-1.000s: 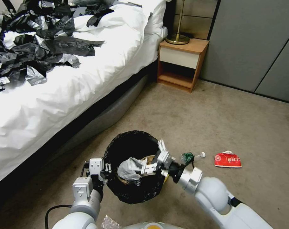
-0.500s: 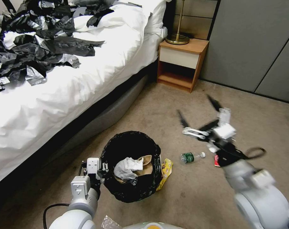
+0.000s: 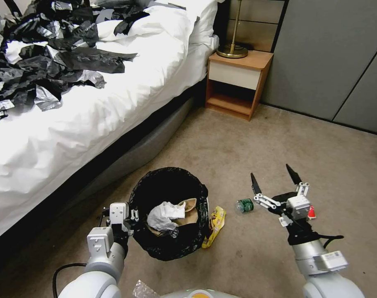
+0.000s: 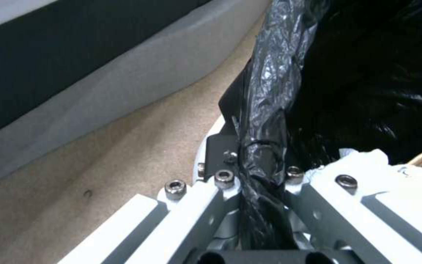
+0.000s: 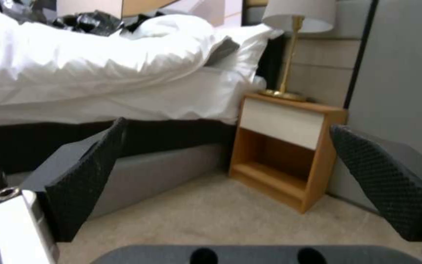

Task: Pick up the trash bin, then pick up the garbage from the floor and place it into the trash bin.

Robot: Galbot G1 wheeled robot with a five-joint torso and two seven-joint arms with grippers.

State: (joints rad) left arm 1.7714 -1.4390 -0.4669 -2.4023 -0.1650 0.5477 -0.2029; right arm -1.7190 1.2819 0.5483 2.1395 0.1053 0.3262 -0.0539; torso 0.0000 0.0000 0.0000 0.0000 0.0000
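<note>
Bed: the wide white-sheeted bed [image 3: 93, 107], strewn with black and silver plastic scraps [image 3: 43, 62], runs along the robot's left; a wooden nightstand [image 3: 238, 80] with a brass lamp [image 3: 234, 31] stands at its far end.
Floor: beige carpet [image 3: 246, 153] carries all the remaining litter.
Trash bin: the small round bin with a crinkled black bag liner [image 3: 170, 213] hangs low in front of the robot, left of centre, with a white crumpled tissue [image 3: 165, 215] and a brown paper bag [image 3: 188, 209] already inside.
Left gripper: the left gripper [image 3: 128, 217] has its fingers clamped on the bin's left rim.
Right gripper: the right gripper [image 3: 275, 180] hovers above the carpet, its black fingers [image 3: 254, 184] spread wide and pointing away from the robot.
Yellow wrapper: a flat yellow snack wrapper [image 3: 215, 225] lies touching the bin's right side.
Clear bottle: the clear plastic bottle with a green label [image 3: 245, 205] lies just left of and below the right gripper, its long axis running left to right; the right arm is much the nearer.
Red packet: a corner of the red crumpled packet [image 3: 310, 213] peeks out just right of the right wrist.
View difference: the left wrist view shows the liner pinched between the left fingers [image 4: 221, 150]; the right wrist view looks level at the nightstand [image 5: 289, 146], so I judge the wrist must tilt down to reach the bottle.
</note>
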